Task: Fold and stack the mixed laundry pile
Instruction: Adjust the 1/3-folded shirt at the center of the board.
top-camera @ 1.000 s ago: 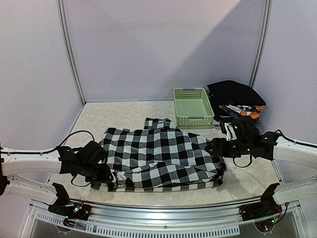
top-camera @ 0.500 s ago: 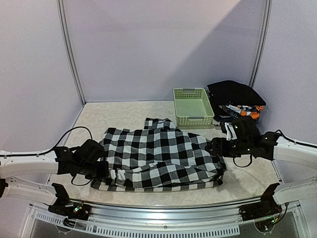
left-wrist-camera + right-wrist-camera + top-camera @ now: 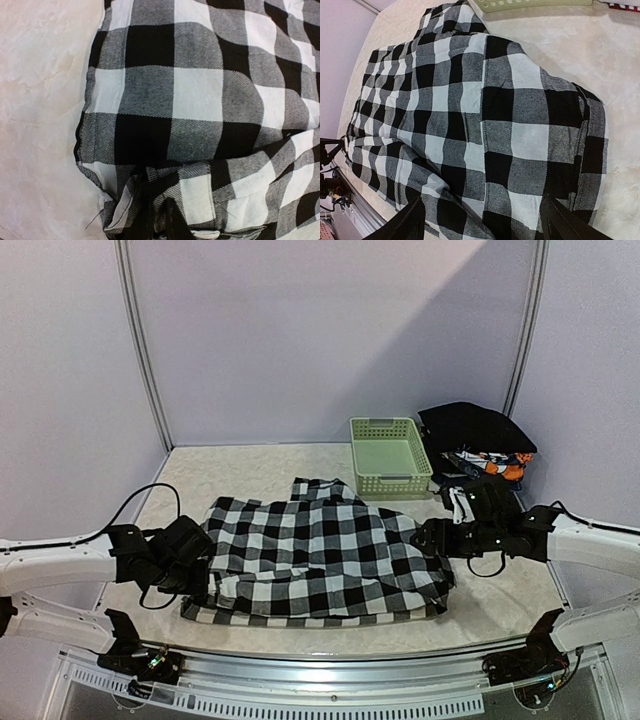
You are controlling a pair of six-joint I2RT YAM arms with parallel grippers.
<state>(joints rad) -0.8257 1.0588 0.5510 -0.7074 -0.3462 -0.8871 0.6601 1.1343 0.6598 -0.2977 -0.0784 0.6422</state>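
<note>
Green basket [image 3: 392,483] and dark garment heap [image 3: 475,426] behind checked shirt [image 3: 320,555]

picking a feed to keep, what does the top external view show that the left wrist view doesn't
Only top external: the pale green basket, the garment pile beside it, the left arm and right arm, and the checked shirt whole. Only left wrist: the twill weave up close, and the shirt's edge bunched and pinched in the left jaws. Both: the shirt's checks lying on the pale table.
</note>
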